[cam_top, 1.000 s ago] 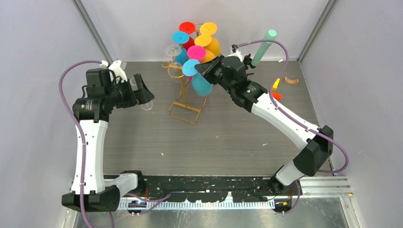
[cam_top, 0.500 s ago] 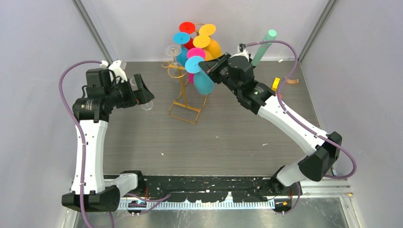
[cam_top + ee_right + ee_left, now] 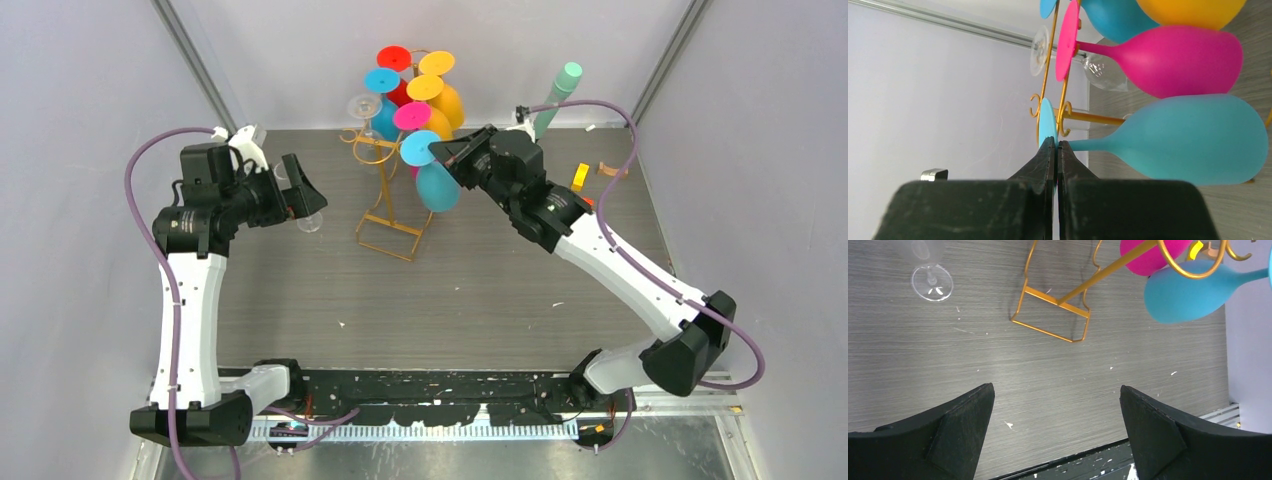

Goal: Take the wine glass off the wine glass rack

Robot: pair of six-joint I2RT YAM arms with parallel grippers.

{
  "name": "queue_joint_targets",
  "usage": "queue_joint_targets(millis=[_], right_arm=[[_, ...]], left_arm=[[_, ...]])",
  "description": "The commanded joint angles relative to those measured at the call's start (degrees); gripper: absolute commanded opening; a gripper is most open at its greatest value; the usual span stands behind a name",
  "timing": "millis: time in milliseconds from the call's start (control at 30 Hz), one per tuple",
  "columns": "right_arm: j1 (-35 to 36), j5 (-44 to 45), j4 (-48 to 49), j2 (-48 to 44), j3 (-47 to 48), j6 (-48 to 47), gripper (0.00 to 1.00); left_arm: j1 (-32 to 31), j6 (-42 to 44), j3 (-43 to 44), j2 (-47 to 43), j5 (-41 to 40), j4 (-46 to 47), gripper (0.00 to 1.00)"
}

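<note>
The right gripper (image 3: 443,153) is pinching the thin foot of the blue wine glass (image 3: 438,188), fingers pressed almost together. It is drawing the glass slightly rightward from where it hung a second ago. The glass is still lying tilted at the outer end of the wine glass rack (image 3: 385,215), just beside a curled hook. The left gripper (image 3: 300,190) is staying spread wide above the counter (image 3: 450,290), near a clear glass (image 3: 310,222).

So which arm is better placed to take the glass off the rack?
Right arm: its jaws are shut on the foot of the blue wine glass at the rack. The left arm has its jaws open, well aside.
</note>
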Motion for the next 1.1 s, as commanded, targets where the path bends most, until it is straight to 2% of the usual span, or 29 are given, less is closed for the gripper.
queue_joint_targets(millis=[0, 167, 300, 433, 600, 667, 800, 900, 1033, 1067], right_arm=[[0.0, 1.0, 1.9, -6.2, -3.0, 2.2, 0.0], [0.0, 0.1, 3.9, -13.3, -10.7, 5.8, 0.0], [0.0, -1.2, 8.3, -19.4, -18.7, 11.7, 0.0], [0.0, -2.9, 19.1, -25.1, -27.2, 15.7, 0.0], [0.0, -4.6, 36.4, -28.8, -36.9, 17.9, 0.0], [0.0, -5.9, 40.8, -28.6, -39.2, 20.2, 0.0], [0.0, -9.2, 48.1, -24.5, -41.9, 27.4, 0.0], [0.0, -13.0, 56.6, -19.7, -44.0, 33.7, 0.0], [0.0, -13.5, 73.3, -11.9, -46.2, 43.9, 0.0], [0.0, -13.5, 74.7, -9.8, -46.3, 45.1, 0.0]], left_arm=[[0.1, -1.6, -0.8, -1.8, 4.8, 4.0, 1.0], [0.2, -5.7, -6.9, -3.7, 13.5, 8.9, 1.0], [0.1, -14.1, -15.9, -5.7, 22.6, 17.6, 1.0], [-0.7, -28.4, -27.2, -8.5, 28.8, 34.1, 1.0], [-6.0, -46.3, -38.1, -9.7, 28.2, 55.5, 1.0], [-7.6, -51.1, -41.2, -9.6, 27.3, 63.9, 1.0], [-9.3, -58.9, -44.3, -8.5, 25.5, 73.5, 1.0], [-9.6, -61.5, -45.4, -7.6, 24.5, 76.3, 1.0], [-9.6, -63.3, -45.7, -7.5, 23.9, 78.0, 1.0], [-9.6, -64.1, -45.6, -7.6, 23.7, 78.6, 0.99]])
